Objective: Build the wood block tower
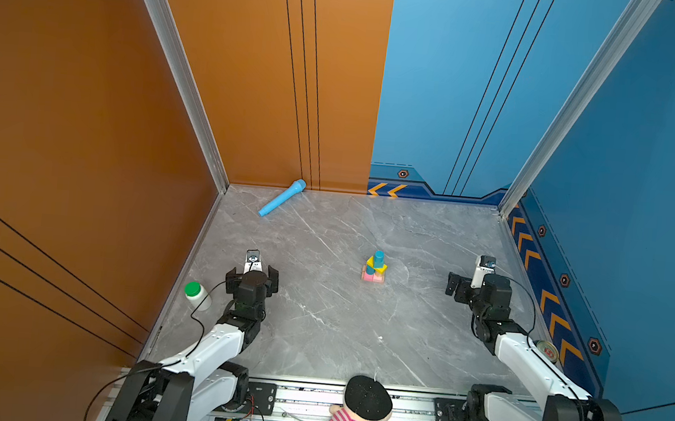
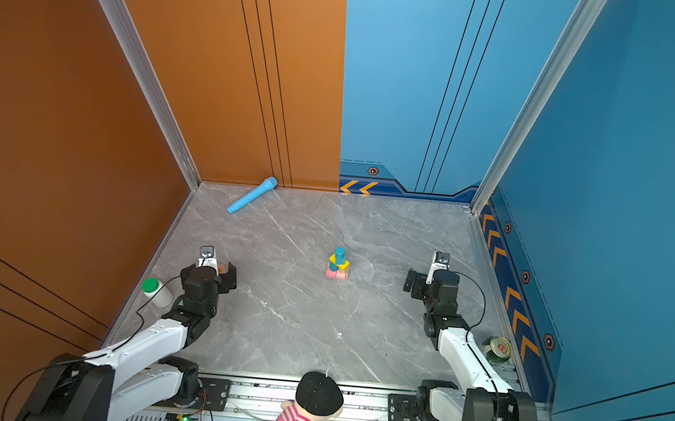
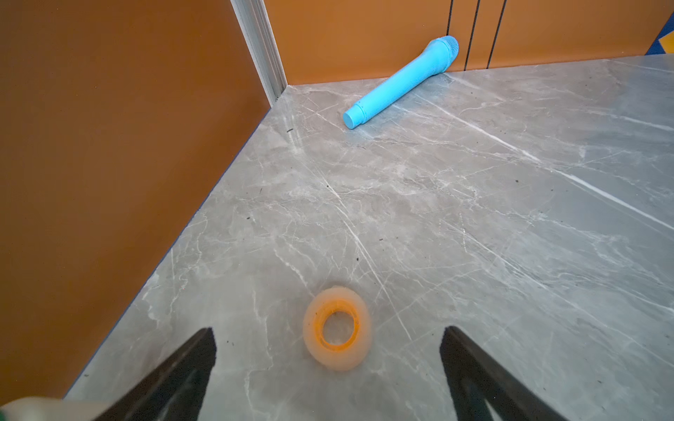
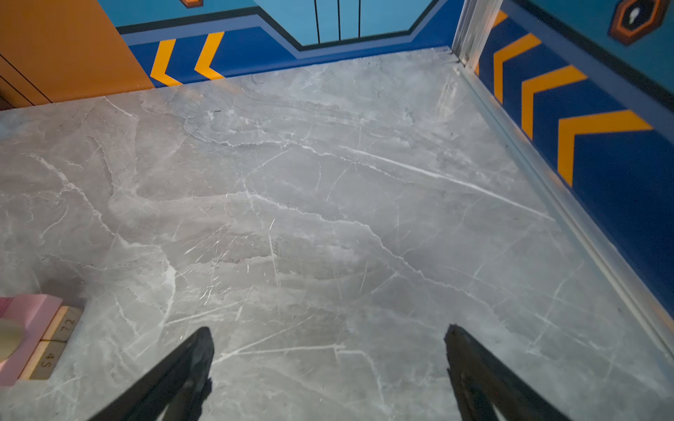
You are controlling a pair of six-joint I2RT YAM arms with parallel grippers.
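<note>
Well to the left of the tower (image 1: 375, 267), against the orange wall, a white bottle with a green cap (image 1: 197, 295) stands on the grey marble tabletop (image 1: 317, 322). Just beside it, still left of the tower, the left arm (image 1: 251, 291) hangs over the tabletop. The left jaws stand wide apart and hold nothing. In the left wrist view an orange-cored tape ring (image 3: 337, 328) lies flat just ahead of them. Left of the tower and behind it, a light-blue toy microphone (image 1: 282, 198) rests with its head at the back wall.

The tower stands alone near the middle of the tabletop, touched by neither arm. It has pink bars at the base, then a blue cylinder and a yellow bar, with a blue cylinder on top. In front of the tower, on the rail, sits a pink-striped doll (image 1: 355, 417) in a black hat.

Right of the tower, well apart from it, is the right arm (image 1: 490, 300). The right jaws are spread wide over bare tabletop, and the tower's pink and tan base (image 4: 29, 320) shows at the edge of the right wrist view. Farther right of the tower a can (image 2: 498, 350) lies by the blue wall.
</note>
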